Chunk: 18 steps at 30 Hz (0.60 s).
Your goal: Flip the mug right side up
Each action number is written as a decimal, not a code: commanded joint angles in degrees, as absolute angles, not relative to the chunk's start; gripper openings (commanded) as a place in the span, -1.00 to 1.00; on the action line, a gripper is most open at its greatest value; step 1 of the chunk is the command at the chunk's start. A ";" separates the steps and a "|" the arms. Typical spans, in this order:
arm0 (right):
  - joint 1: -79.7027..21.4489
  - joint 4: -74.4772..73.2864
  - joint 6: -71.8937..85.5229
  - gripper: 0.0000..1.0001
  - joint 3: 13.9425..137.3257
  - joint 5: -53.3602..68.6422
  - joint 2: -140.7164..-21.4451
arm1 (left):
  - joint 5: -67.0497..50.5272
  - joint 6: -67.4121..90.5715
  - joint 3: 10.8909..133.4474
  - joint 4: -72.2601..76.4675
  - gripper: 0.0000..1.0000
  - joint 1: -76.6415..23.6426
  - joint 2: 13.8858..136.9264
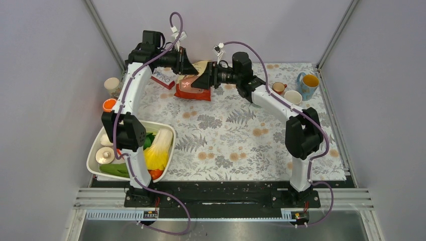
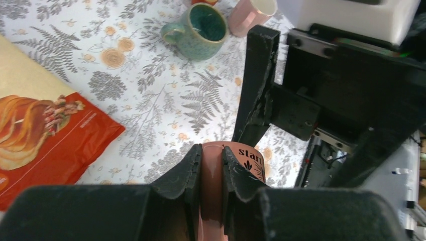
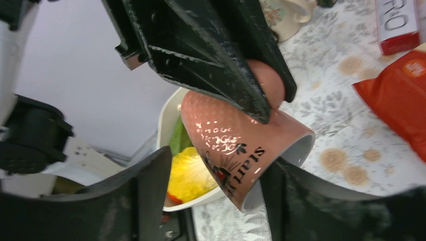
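The pink mug (image 3: 236, 150) with black "start" lettering hangs tilted in the air, its mouth facing down and to the right. My left gripper (image 2: 211, 170) is shut on the mug's pink handle (image 2: 212, 183); its fingers (image 3: 211, 55) show above the mug in the right wrist view. My right gripper (image 3: 221, 201) is open, its fingers on either side of the mug's rim end; the left finger stands apart from the mug wall. In the top view both grippers, the left (image 1: 193, 68) and the right (image 1: 203, 79), meet over the back of the table and hide part of the mug.
A red snack bag (image 1: 193, 91) and a red-and-white box (image 1: 163, 79) lie just under the grippers. Three cups, among them a blue mug (image 1: 307, 85), stand at the back right. A white basket (image 1: 168, 131) of vegetables sits at the front left, two small cups (image 1: 111, 84) behind it.
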<state>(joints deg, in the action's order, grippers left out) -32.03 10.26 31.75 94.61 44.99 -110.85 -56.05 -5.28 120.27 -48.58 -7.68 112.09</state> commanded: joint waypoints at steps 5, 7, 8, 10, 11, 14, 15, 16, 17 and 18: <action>-31.57 24.73 41.36 -0.97 96.58 56.04 -111.25 | -58.51 -0.16 119.85 -41.93 -1.00 -8.09 108.14; -30.36 22.91 38.78 -1.00 93.76 55.14 -109.29 | -54.97 -1.31 120.45 -42.59 -0.96 -8.01 108.23; -29.49 20.76 37.02 -1.00 92.82 54.41 -108.21 | -52.53 -2.23 120.64 -43.34 -0.63 -8.00 108.30; -27.34 12.81 31.69 -1.00 92.58 51.98 -106.45 | -49.29 -3.06 120.59 -44.47 0.28 -7.92 108.31; -26.19 7.17 28.03 -1.00 93.19 50.06 -105.65 | -48.28 -3.46 120.59 -44.94 0.74 -7.85 108.37; -22.13 -8.48 19.30 -1.00 95.70 43.20 -103.49 | -44.47 -3.76 121.26 -45.15 0.98 -7.51 108.39; -20.79 -11.45 17.86 -1.00 96.39 41.69 -102.91 | -42.41 -3.90 121.96 -45.33 0.98 -7.40 108.43; -19.28 -14.56 16.58 -1.00 97.13 40.04 -102.33 | -40.35 -4.29 122.66 -45.70 0.98 -7.24 108.59; -17.92 -17.79 15.18 -1.00 97.99 38.30 -101.75 | -38.50 -4.97 123.28 -46.22 0.98 -7.02 108.64; -16.76 -21.34 12.97 -1.00 99.23 36.14 -101.17 | -36.97 -5.95 123.72 -46.92 0.98 -6.89 108.70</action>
<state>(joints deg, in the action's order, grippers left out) -22.50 -5.67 24.21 93.45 45.78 -107.48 -46.96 -3.33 119.66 -46.68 -7.84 110.24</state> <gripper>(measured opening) 0.124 0.988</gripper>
